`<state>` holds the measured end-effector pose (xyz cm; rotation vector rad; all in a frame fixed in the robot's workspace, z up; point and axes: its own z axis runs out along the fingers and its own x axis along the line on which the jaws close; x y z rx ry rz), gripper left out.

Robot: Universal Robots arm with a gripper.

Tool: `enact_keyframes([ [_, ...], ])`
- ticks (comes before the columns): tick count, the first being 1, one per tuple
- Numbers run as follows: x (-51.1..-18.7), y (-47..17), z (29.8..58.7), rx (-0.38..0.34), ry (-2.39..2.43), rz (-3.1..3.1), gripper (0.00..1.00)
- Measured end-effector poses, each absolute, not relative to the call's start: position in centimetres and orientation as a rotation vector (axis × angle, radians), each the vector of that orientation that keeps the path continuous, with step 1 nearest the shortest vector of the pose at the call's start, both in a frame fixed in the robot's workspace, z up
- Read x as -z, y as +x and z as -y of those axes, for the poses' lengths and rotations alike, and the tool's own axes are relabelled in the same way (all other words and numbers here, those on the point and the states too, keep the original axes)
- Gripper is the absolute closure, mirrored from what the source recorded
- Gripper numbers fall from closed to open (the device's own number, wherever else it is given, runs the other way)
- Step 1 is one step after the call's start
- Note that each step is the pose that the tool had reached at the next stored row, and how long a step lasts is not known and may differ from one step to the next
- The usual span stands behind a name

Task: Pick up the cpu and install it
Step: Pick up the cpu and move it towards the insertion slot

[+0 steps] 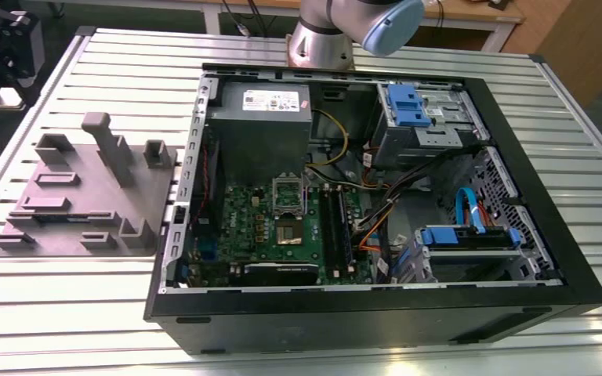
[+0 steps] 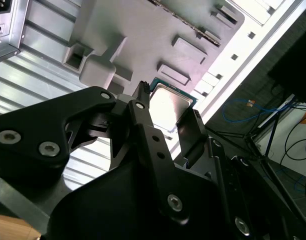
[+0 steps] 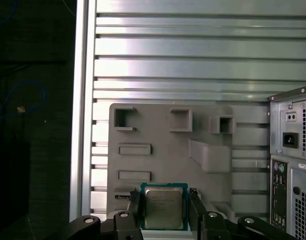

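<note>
Between the fingertips of the gripper [image 3: 164,199], above the grey fixture [image 3: 163,150], the cpu [image 3: 164,207] is hanging flat, its silvery top facing the first wrist camera. Being square, it is showing no long axis. The pincer is closing narrowly on two opposite edges, grasping the chip.

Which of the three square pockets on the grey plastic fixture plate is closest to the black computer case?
The end pocket beside the tall grey post; the other two lie farther along the row, away from the case.
</note>
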<state>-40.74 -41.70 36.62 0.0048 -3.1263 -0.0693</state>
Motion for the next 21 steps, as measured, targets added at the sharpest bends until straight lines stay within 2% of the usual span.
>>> enact_keyframes([
  [21,-36.6,-38.3,41.7,0.069,-0.002,3.126,0.53],
])
